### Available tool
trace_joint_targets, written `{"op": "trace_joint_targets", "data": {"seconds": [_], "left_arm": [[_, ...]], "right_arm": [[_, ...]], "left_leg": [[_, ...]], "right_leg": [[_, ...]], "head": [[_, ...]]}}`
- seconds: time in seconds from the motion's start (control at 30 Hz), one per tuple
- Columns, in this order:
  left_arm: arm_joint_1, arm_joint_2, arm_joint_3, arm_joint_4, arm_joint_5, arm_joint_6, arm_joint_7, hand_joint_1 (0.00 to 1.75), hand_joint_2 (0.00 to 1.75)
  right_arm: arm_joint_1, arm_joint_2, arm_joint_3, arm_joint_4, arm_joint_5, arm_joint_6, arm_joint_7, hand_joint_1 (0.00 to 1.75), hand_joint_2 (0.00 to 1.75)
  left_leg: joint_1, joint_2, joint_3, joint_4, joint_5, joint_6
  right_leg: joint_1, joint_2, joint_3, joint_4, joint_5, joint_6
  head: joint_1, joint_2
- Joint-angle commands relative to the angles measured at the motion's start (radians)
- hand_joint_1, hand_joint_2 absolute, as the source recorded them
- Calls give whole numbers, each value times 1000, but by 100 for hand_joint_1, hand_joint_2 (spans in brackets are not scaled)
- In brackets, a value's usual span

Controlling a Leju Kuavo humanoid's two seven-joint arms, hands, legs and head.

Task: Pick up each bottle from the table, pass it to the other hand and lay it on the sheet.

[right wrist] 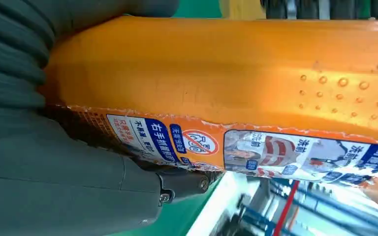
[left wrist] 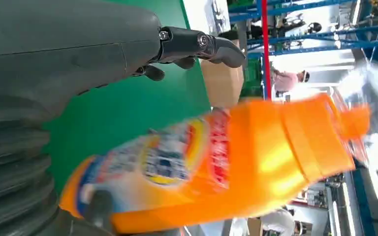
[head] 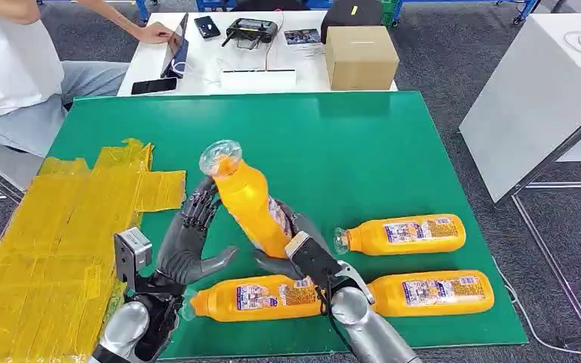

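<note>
Right hand [head: 291, 246] gripping near-upright bottle [head: 251, 203], cap up and tilted left, left hand [head: 189, 242] open

Bright, even overhead light fills the head view, which is sharp, with soft short shadows under the lying bottles [head: 405, 234] on the green mat [head: 393, 159]. In the left wrist view the held bottle [left wrist: 236, 162] is smeared by motion blur, and the background beyond it glares white. The right wrist view shows the label [right wrist: 256, 150] crisp, its far background blurred.
</note>
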Motion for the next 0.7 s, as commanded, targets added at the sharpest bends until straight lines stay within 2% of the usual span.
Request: {"op": "trace_joint_targets", "data": {"seconds": [0.03,0.13,0.17,0.2,0.33,0.7], "left_arm": [[-57,27,-50,78,4,-4,8,0,175],[-57,27,-50,78,4,-4,8,0,175],[-57,27,-50,78,4,-4,8,0,175],[-57,27,-50,78,4,-4,8,0,175],[-57,27,-50,78,4,-4,8,0,175],[-70,21,-58,97,3,-6,8,0,175]], "right_arm": [[-78,4,117,116,49,-20,-2,175,175],[-78,4,117,116,49,-20,-2,175,175],[-78,4,117,116,49,-20,-2,175,175],[-78,4,117,116,49,-20,-2,175,175],[-78,4,117,116,49,-20,-2,175,175],[-95,6,160,125,101,-39,3,175,175]], "left_leg": [[1,1,6,-1,-2,0],[0,0,4,-1,-1,0],[1,0,9,-1,-3,-1],[0,0,4,-1,-1,0],[0,0,3,-1,-1,0],[0,0,5,-1,-2,0]], "right_leg": [[1,2,6,-2,-1,-1],[0,0,4,-1,-1,-1],[1,1,9,-3,-2,-2],[0,1,4,-1,-1,-1],[0,0,3,-1,0,-1],[0,0,5,-1,-1,-1]], "head": [[0,0],[0,0],[0,0],[0,0],[0,0],[0,0]]}}
